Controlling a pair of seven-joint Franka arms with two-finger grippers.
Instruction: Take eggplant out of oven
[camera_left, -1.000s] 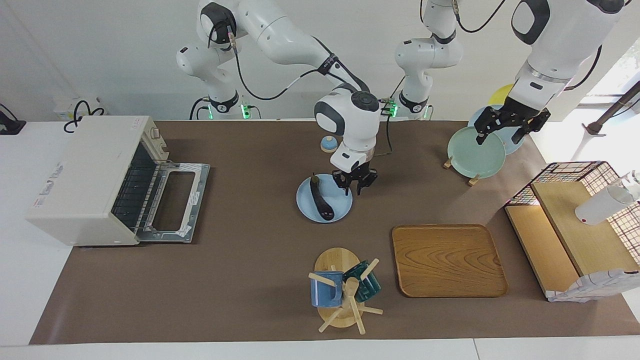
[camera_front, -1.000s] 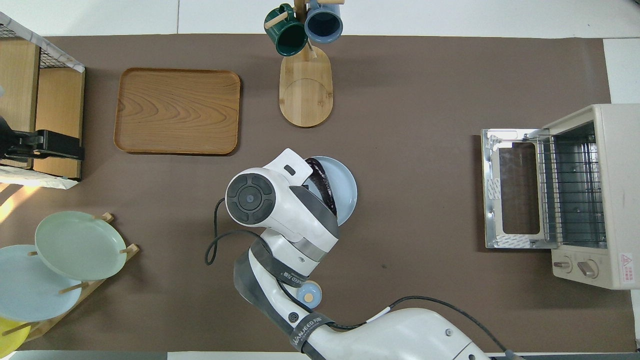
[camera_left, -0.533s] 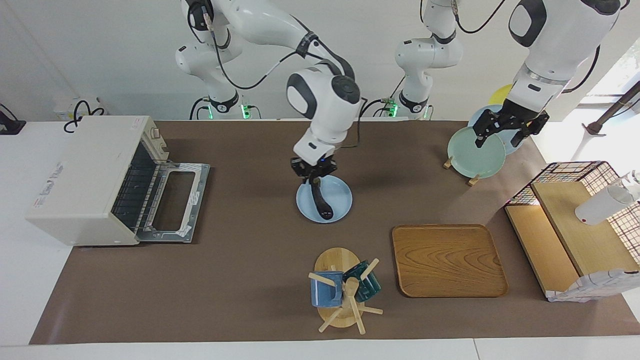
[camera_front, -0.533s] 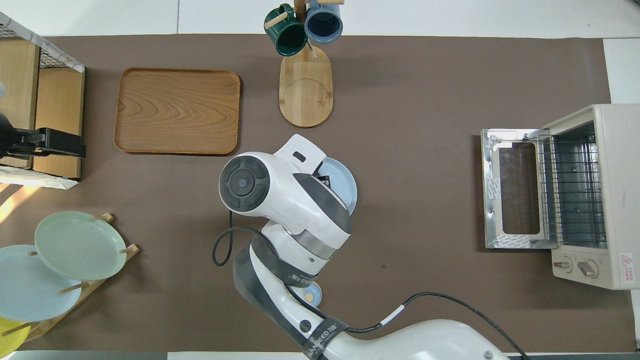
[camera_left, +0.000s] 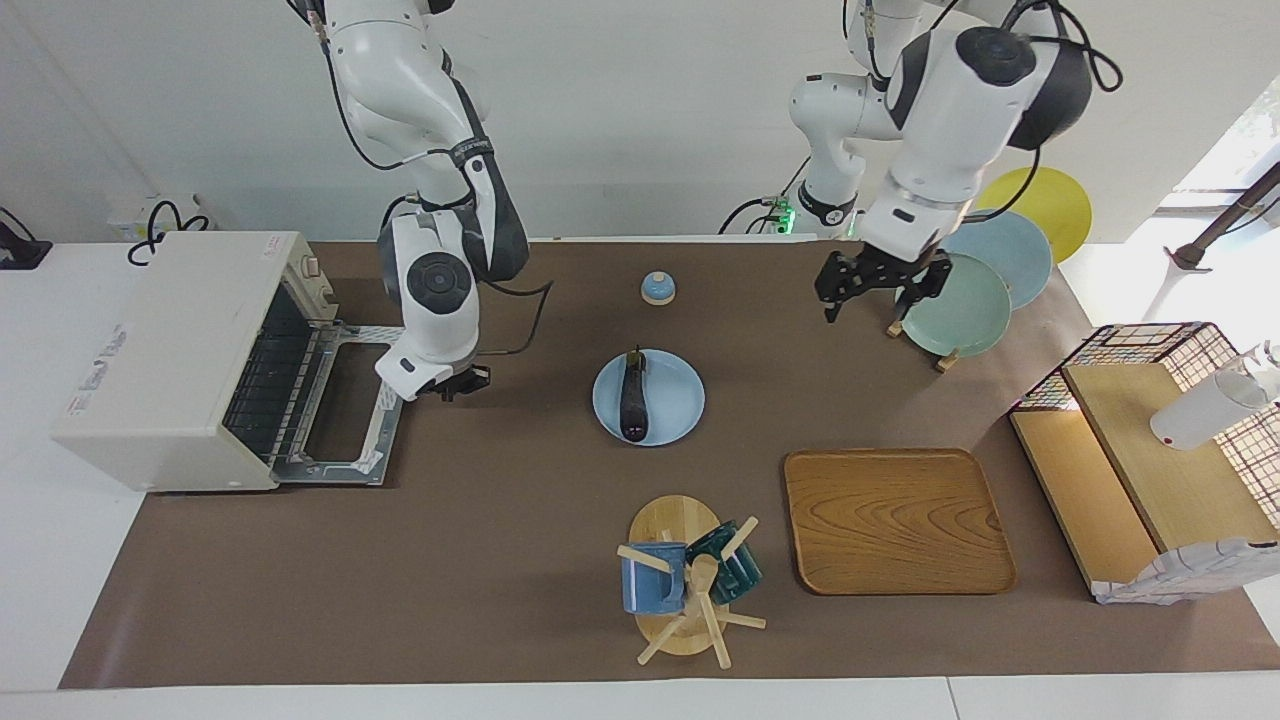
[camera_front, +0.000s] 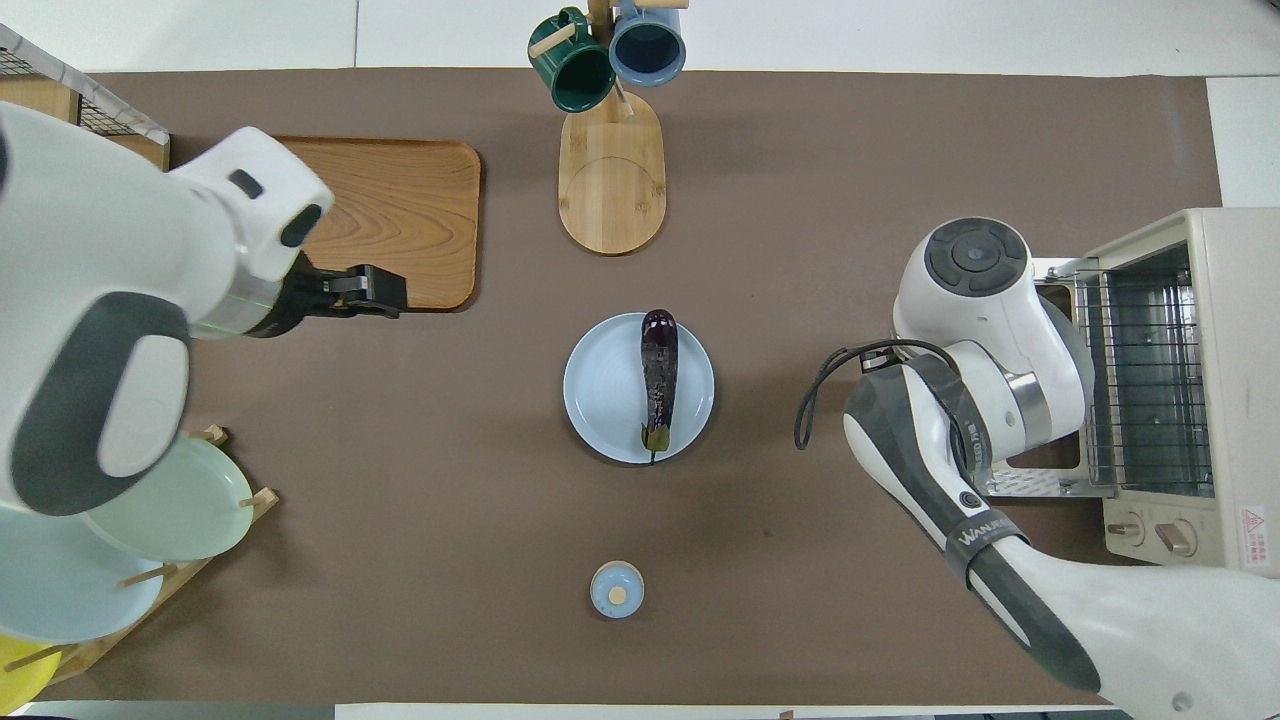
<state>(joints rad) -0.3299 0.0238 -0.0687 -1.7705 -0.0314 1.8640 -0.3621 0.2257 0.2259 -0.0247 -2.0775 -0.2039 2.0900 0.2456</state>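
Eggplant (camera_left: 632, 398) lies on the light blue plate (camera_left: 672, 402) mid-table, stem end toward the robots, out of the oven (camera_left: 175, 355). Nothing touches it.

Oven sits at the right arm's end of the table, door (camera_left: 345, 405) dropped flat open, wire rack (camera_front: 1145, 385) bare.

Right gripper (camera_left: 455, 381) hangs over the edge of the open oven door, between oven and plate. Fingers are hidden under the wrist in both views, so spread or pressed together: cannot tell. In the overhead view the arm's wrist covers most of the door.

Left gripper (camera_left: 878, 285) is up in the air at the near edge of the wooden tray; fingers (camera_left: 829, 294) spread apart, holding nothing.

Around the plate:
- small blue bell (camera_left: 657, 288) nearer the robots, well apart from the plate
- mug tree (camera_left: 680, 580) farther from the robots, with a blue mug (camera_left: 652, 580) and a green mug (camera_left: 732, 568) hung on it
- wooden tray (camera_left: 895, 520) farther out, toward the left arm's end
- rack holding green plate (camera_left: 962, 305), blue plate (camera_left: 1010, 245) and yellow plate (camera_left: 1045, 200) at the left arm's end, near the robots
- wire-and-wood shelf (camera_left: 1140, 460) at the left arm's end with a white bottle (camera_left: 1205, 408) lying on it

Mat between plate and oven door is open apart from the right gripper.
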